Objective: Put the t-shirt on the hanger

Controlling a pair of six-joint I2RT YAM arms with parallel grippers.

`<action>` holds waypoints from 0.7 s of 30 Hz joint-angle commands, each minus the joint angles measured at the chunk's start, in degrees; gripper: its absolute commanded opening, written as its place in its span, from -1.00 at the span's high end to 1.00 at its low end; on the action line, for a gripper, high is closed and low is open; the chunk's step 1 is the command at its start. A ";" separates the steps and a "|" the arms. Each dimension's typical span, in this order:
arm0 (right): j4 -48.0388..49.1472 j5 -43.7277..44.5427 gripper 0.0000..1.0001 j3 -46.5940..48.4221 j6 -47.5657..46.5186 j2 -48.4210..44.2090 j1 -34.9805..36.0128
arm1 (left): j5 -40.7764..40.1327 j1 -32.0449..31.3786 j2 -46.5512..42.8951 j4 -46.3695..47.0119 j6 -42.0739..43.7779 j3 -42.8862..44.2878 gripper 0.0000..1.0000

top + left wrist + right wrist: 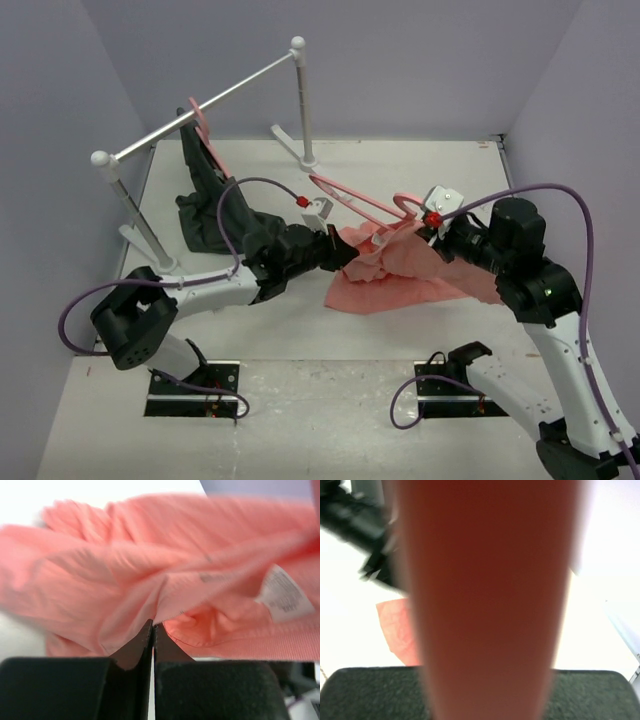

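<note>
The left gripper (348, 253) is closed tight, and its two black fingers (135, 655) pinch a fold of the t-shirt (400, 280) right at their tips. In the left wrist view the fingers press flat against each other with the cloth caught between them. The right gripper (428, 222) is closed on the hanger (355, 198) near its curved hook. In the right wrist view the hanger (490, 580) is a big blurry pink bar that runs over the black finger pad (370, 692). The t-shirt is pink and all bunched up, with lots of folds. It lies in the middle of the table (250, 330), a bit toward the right edge, with the left gripper at its left end and the right gripper at its far end. A small white label (285, 595) shows inside the shirt. The hanger is thin and pink. It points from the right gripper toward the left arm, and its hook end sits right by the right gripper. Near the far left corner stands a white rack (210, 105). A dark grey garment (215, 205) hangs from it on another pink hanger (197, 115), and its bottom rests on the table.
</note>
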 commanded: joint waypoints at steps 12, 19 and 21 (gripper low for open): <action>-10.74 12.12 1.00 6.51 2.90 -1.92 -0.02 | -1.23 21.22 6.52 -37.26 9.14 42.37 1.00; -13.95 15.59 1.00 10.93 4.40 6.92 -0.01 | -3.28 20.90 1.10 -38.74 11.03 42.57 1.00; -14.74 14.80 1.00 12.39 4.28 9.09 0.08 | -4.21 20.09 0.29 -40.00 12.69 43.61 1.00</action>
